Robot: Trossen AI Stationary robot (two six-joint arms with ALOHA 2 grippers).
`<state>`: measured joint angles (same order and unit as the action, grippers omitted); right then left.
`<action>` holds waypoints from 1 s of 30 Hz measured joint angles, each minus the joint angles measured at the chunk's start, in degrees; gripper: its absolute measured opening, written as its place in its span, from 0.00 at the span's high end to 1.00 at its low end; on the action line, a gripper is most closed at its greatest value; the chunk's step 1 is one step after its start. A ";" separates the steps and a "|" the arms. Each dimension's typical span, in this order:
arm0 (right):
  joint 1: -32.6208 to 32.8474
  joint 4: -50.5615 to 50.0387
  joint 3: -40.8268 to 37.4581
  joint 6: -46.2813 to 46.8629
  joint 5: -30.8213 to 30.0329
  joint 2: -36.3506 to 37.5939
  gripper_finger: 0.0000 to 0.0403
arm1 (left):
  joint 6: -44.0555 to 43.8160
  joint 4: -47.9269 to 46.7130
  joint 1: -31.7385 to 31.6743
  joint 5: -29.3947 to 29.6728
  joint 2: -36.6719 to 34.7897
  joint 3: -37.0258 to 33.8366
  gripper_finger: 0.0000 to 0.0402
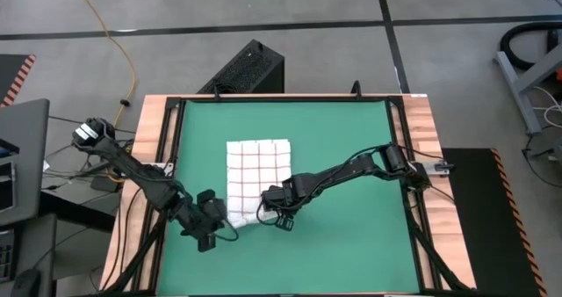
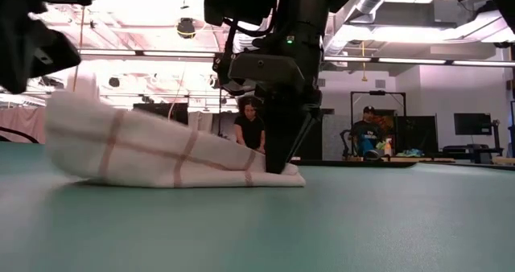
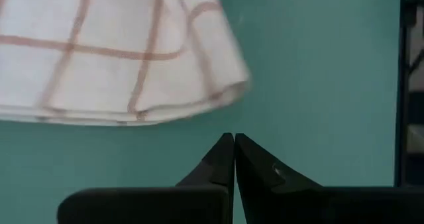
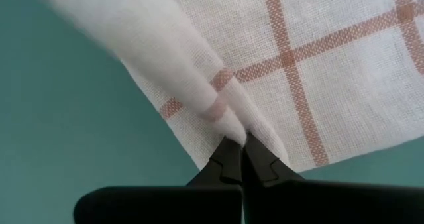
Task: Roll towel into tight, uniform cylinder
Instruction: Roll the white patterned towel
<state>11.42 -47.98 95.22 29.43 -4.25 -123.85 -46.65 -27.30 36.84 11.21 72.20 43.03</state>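
The towel [image 1: 257, 178], white with thin red-brown grid lines, lies in the middle of the green mat [image 1: 351, 148]. Its near end is folded over and bulges up at the left [image 2: 80, 127]; toward the right it flattens down onto the mat. My right gripper [image 4: 240, 144] is shut on the towel's near right end [image 2: 278, 171]. My left gripper [image 3: 234, 141] is shut with nothing between its fingers. It hangs just off the towel's near left corner [image 3: 225, 91], above the mat, apart from the cloth. My right gripper pinches a raised fold of the towel [image 4: 228, 121] between its fingertips, close to the near right corner. The fingers come steeply from above, pointing down. That end of the cloth lies on the mat [image 2: 290, 178], and a ridge of cloth runs away from the fingertips.
A wooden frame [image 1: 413, 156] borders the mat, and a black box [image 1: 250, 67] stands beyond the far edge. Bare mat lies near and to the right of the towel. In the low view, people [image 2: 251, 127] are in the room behind the table.
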 joint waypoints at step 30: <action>-1.07 0.46 -0.01 -1.62 1.55 -0.01 0.99 | 17.27 7.36 -3.68 13.56 10.86 0.61 1.00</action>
<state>10.35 -47.53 95.21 27.81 -2.70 -123.87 -29.38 -19.93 33.17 24.77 83.07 43.64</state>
